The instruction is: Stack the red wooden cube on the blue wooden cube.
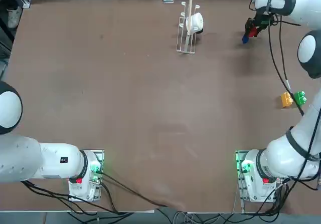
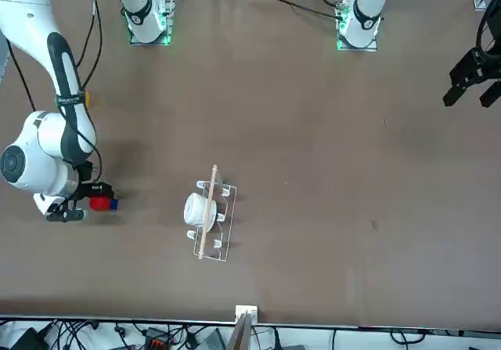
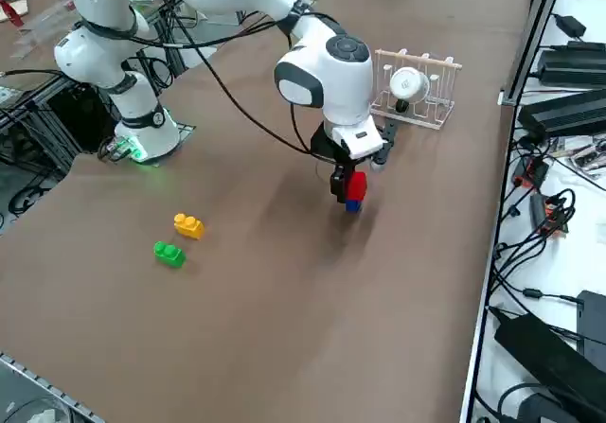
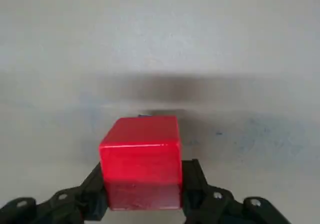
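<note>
The red wooden cube [image 3: 356,185] sits right on top of the blue wooden cube [image 3: 352,205] near the table's far right corner. My right gripper [image 3: 350,187] is shut on the red wooden cube, one finger on each side. The wrist view shows the red wooden cube [image 4: 141,159] between the black fingers [image 4: 92,186], and it hides the blue cube. Seen from overhead, the blue wooden cube [image 1: 245,39] peeks out beside the red wooden cube [image 1: 252,32] under the gripper [image 1: 254,29]. The front view shows the red wooden cube [image 2: 99,203] and a sliver of the blue one [image 2: 113,204].
A clear rack holding a white cup [image 1: 188,25] stands left of the stack at the far side. An orange studded block [image 1: 286,99] and a green studded block [image 1: 300,97] lie together near the right edge, closer to the arm's base.
</note>
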`<action>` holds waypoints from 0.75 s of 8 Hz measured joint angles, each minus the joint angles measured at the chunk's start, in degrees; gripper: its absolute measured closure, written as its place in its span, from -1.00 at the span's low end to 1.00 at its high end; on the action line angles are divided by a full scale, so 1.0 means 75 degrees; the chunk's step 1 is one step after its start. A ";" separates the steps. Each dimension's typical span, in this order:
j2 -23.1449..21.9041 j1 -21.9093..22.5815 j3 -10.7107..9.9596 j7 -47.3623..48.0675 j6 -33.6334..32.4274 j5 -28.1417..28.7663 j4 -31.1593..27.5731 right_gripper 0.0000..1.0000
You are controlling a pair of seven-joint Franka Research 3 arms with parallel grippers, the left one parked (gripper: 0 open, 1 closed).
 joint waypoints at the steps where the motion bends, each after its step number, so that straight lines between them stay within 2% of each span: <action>1: 0.0001 0.0000 0.0000 0.0000 0.0058 0.0000 0.0008 -0.40; 6: 0.0053 0.0000 0.0000 0.0000 0.0137 0.0001 0.0019 -0.40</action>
